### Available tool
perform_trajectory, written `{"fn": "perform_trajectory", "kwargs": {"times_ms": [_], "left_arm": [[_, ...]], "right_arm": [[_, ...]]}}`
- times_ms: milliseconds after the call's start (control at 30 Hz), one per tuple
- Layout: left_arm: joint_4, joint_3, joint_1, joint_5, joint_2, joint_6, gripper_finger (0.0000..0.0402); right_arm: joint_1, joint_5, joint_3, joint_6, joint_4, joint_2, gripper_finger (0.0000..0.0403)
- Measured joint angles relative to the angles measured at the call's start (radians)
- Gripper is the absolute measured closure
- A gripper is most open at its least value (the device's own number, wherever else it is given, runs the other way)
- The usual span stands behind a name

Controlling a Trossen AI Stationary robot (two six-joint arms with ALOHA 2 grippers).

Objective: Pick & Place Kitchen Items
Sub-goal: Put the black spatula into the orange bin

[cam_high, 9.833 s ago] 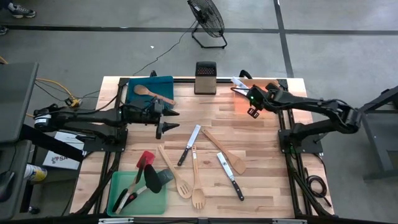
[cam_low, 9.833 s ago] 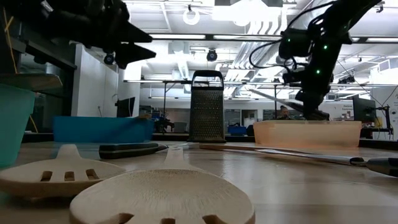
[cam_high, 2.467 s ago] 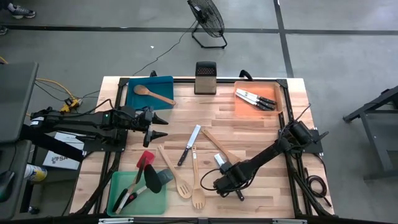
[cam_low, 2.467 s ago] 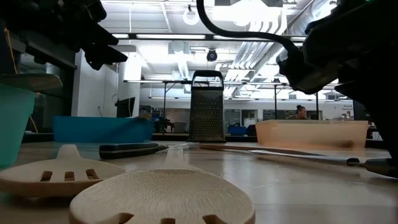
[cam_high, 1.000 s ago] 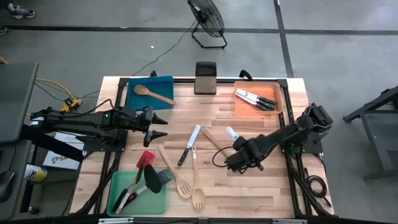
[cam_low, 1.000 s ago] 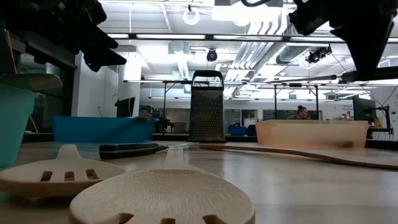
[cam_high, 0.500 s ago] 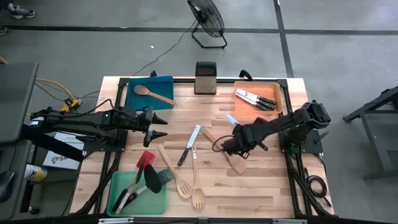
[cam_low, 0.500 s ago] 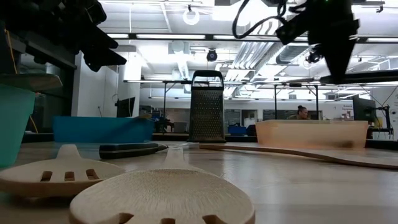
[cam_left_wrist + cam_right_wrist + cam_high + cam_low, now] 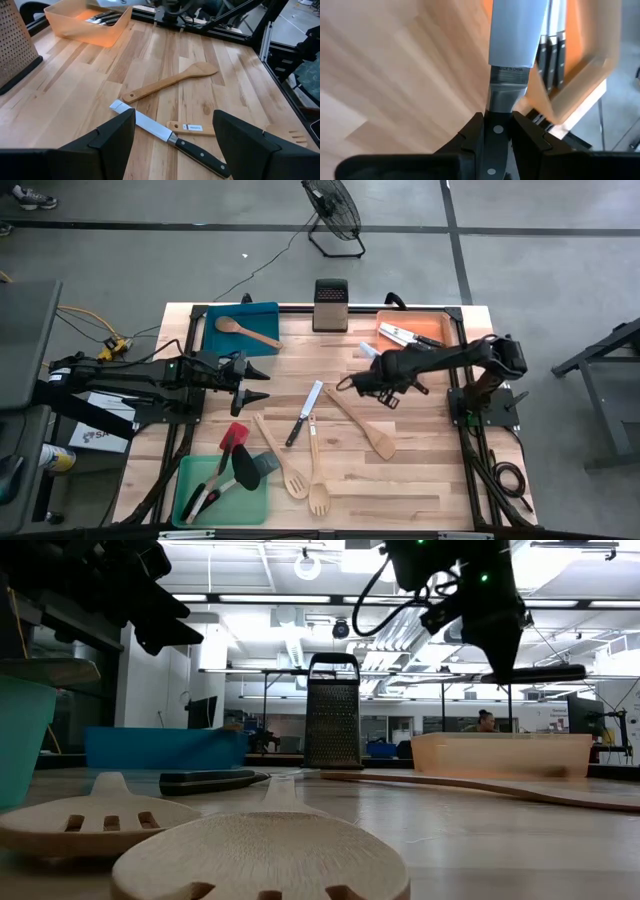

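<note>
My right gripper (image 9: 377,372) is above the table's far right part, next to the orange tray (image 9: 448,340), and is shut on a black-handled steel knife (image 9: 514,45). Its blade (image 9: 368,352) points toward the far edge. The tray holds several knives (image 9: 405,335). My left gripper (image 9: 258,381) is open and empty at mid-left, above the table. Another knife (image 9: 303,412), a wooden spatula (image 9: 360,421) and two slotted wooden spoons (image 9: 292,467) lie flat on the table. My right gripper pinches the knife's black handle (image 9: 494,131) between its two fingers, close to where the blade begins. The fingers (image 9: 497,658) point down from above. The knife is lifted clear of the table and lies about level, its handle end (image 9: 545,672) sticking out sideways.
A metal box grater (image 9: 330,304) stands at the far middle edge. A blue tray (image 9: 215,338) with a wooden spoon lies far left. A green tray (image 9: 250,502) with spatulas is near left, with a red spatula (image 9: 233,437) and a dark one (image 9: 256,465) beside it.
My right gripper has gone toward the table's far edge and the orange tray, carrying the knife clear of the table, and has stayed shut on it. The wooden spatula it passed over shows fully again.
</note>
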Motion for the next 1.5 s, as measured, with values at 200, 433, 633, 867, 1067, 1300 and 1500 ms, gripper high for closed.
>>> {"fn": "perform_trajectory", "kwargs": {"times_ms": [200,433,633,867,1067,1300,1500], "left_arm": [[-0.003,0.0,0.0,0.0,0.0,-0.001,0.0139],[-0.007,0.0,0.0,0.0,0.0,-0.001,0.0139],[-0.007,0.0,0.0,0.0,0.0,-0.003,0.0139],[-0.007,0.0,0.0,0.0,0.0,-0.005,0.0139],[-0.007,0.0,0.0,0.0,0.0,-0.005,0.0139],[-0.007,0.0,0.0,0.001,0.0,-0.005,0.0139],[-0.007,0.0,0.0,0.001,0.0,-0.005,0.0139]], "right_arm": [[-0.099,0.009,0.0,-0.102,0.0,0.0,0.0336],[-0.216,0.008,0.0,-0.193,0.0,0.0,0.0336],[-0.309,0.037,0.0,-0.254,0.0,0.0,0.0336],[-0.401,0.051,0.0,-0.343,0.0,0.001,0.0336],[-0.466,0.051,0.0,-0.456,0.0,0.001,0.0337],[-0.527,0.051,0.0,-0.558,0.0,0.001,0.0337],[-0.567,0.034,0.0,-0.587,0.0,0.001,0.0337]]}}
